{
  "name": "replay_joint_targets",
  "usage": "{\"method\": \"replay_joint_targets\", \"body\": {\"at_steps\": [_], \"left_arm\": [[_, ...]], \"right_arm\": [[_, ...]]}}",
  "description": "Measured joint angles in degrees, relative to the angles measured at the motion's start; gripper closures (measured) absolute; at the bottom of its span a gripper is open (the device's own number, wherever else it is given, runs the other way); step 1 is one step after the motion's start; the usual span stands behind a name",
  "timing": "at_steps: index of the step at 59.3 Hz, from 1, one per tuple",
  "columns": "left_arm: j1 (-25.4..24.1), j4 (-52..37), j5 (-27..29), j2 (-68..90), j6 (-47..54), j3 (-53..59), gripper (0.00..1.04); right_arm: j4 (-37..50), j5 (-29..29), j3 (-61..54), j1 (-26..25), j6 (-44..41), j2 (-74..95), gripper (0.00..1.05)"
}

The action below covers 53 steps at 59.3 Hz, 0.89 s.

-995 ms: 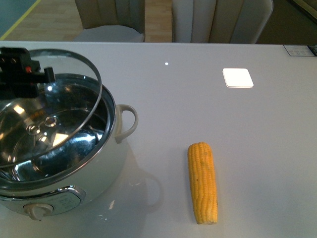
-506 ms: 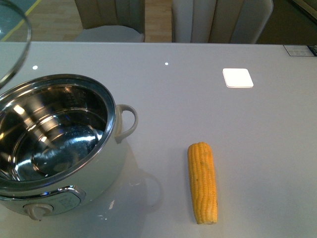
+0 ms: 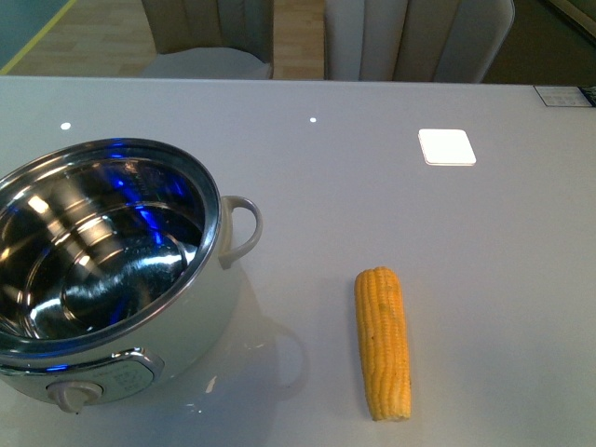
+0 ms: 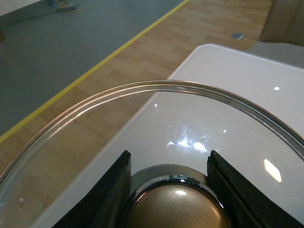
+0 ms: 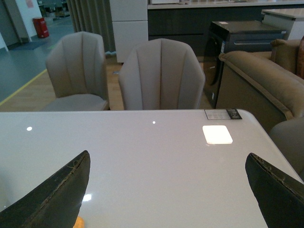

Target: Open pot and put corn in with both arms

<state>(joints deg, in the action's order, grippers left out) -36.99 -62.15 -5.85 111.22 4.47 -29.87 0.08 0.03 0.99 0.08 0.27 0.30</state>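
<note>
Pot (image 3: 200,307) on table (image 3: 372,205) at near-left corner, loop handle (image 3: 244,228) toward the right. Corn (image 3: 383,343) right of pot, well apart, by near edge, lying front-to-back. Two chairs (image 3: 419,37) behind far edge.

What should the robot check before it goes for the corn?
1. Pot uncovered: ok.
2. Pot empty inside: ok.
3. Lid gripped by its knob in the left gripper: ok.
4. Corn lying free on the table, apart from the pot: ok.
5. Right gripper open: ok.
6. Right gripper lined up over the corn: cannot tell; its camera shows only an orange sliver at the picture's edge.
</note>
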Motion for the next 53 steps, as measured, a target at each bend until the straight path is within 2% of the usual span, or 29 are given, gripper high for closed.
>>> {"method": "replay_joint_targets", "body": {"at_steps": [12, 29, 53], "left_arm": [[-0.8, -4.4, -0.6, 8.4, 0.8, -0.6, 0.63], [-0.4, -16.6, 1.4, 22.8, 4.4, -5.6, 0.63], [0.2, -17.3, 1.1, 32.2, 3.7, -10.4, 0.63]], "right_arm": [[0.0, 0.0, 0.0, 0.0, 0.0, 0.0, 0.09], [0.0, 0.0, 0.0, 0.0, 0.0, 0.0, 0.09], [0.0, 0.0, 0.0, 0.0, 0.0, 0.0, 0.09]]}}
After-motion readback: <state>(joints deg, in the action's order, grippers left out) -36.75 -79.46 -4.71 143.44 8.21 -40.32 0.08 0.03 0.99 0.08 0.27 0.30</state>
